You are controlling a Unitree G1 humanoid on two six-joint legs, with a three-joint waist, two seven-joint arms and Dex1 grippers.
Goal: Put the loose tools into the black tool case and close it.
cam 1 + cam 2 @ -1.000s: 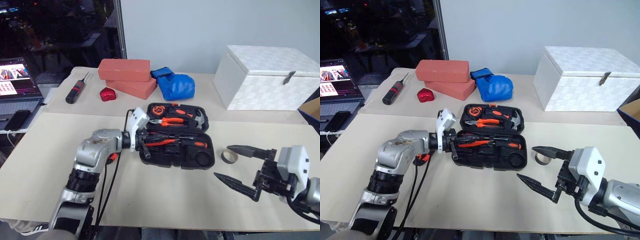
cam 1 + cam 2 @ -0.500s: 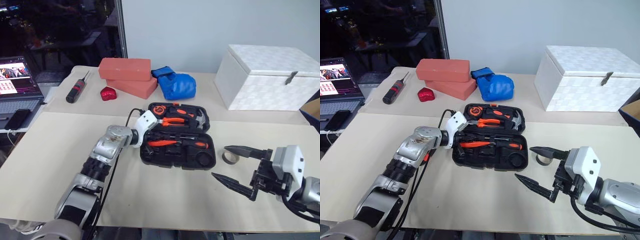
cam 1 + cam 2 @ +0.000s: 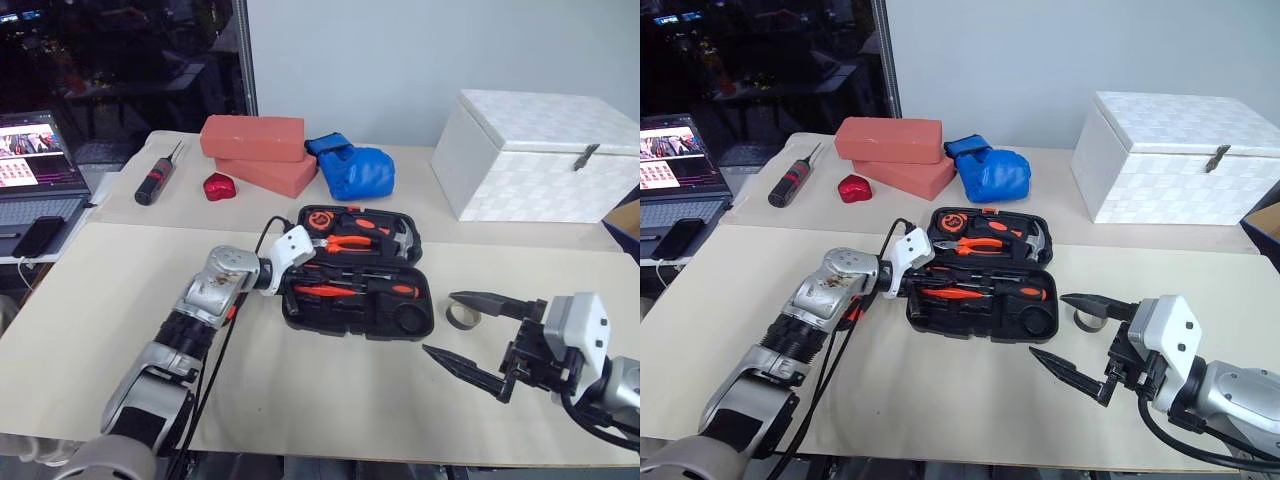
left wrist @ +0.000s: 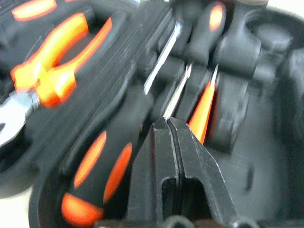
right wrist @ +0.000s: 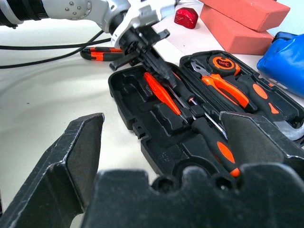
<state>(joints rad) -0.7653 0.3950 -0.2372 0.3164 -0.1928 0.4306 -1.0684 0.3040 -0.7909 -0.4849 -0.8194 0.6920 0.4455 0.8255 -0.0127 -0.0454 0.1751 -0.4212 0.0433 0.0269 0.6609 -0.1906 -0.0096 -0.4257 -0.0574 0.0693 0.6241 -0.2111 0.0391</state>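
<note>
We see the black tool case (image 3: 357, 275) lying open near the middle of the pale table (image 3: 100, 290), its lid half toward the far side and its tray half toward us, with bare table on all sides of it. Broad open room runs along the near edge, between the case and the right gripper (image 3: 470, 330). The small grey tape ring (image 3: 460, 316) lies just right of the case, near that gripper's upper finger. The left gripper (image 5: 149, 57) reaches in from the left over the tray's left end, its fingers pressed together on nothing, tips just above the slim all-orange screwdriver (image 5: 161, 95) resting in its slot. Our right gripper hovers low, fingers spread wide and empty, pointing left toward the case
</note>
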